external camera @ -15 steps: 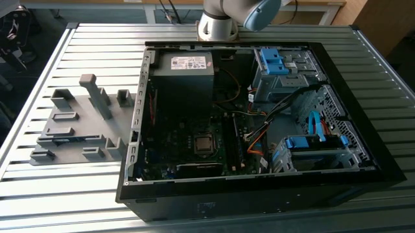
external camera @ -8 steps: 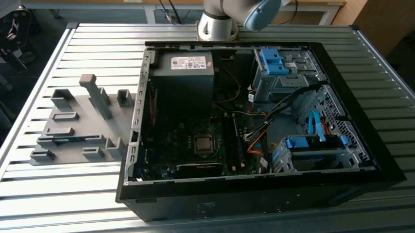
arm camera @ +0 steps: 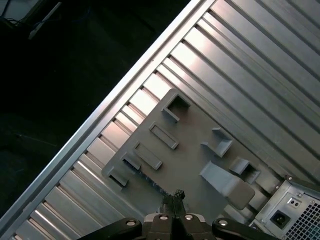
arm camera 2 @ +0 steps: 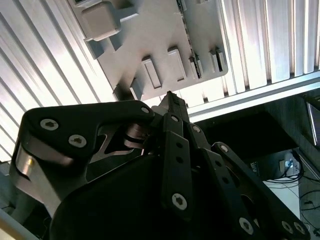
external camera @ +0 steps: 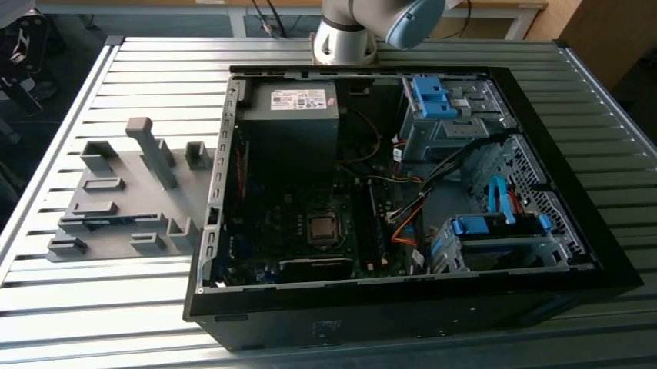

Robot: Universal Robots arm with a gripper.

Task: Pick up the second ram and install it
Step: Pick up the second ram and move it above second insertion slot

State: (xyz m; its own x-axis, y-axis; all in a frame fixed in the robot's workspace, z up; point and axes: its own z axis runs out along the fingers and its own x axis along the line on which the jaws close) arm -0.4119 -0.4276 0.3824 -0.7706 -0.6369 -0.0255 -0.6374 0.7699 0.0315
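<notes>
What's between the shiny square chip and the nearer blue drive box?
In the exterior view: long narrow slots and a bundle of coloured wires, between chip and drive box.

An open black computer case lies on its side on a ribbed metal table. Inside the case, a grey power supply sits at the far end. A square processor sits near the middle, and bright blue drive latches line the exterior view's right. Just beside the case, on the exterior view's left, lies a grey plastic tray with upright blocks.
</notes>
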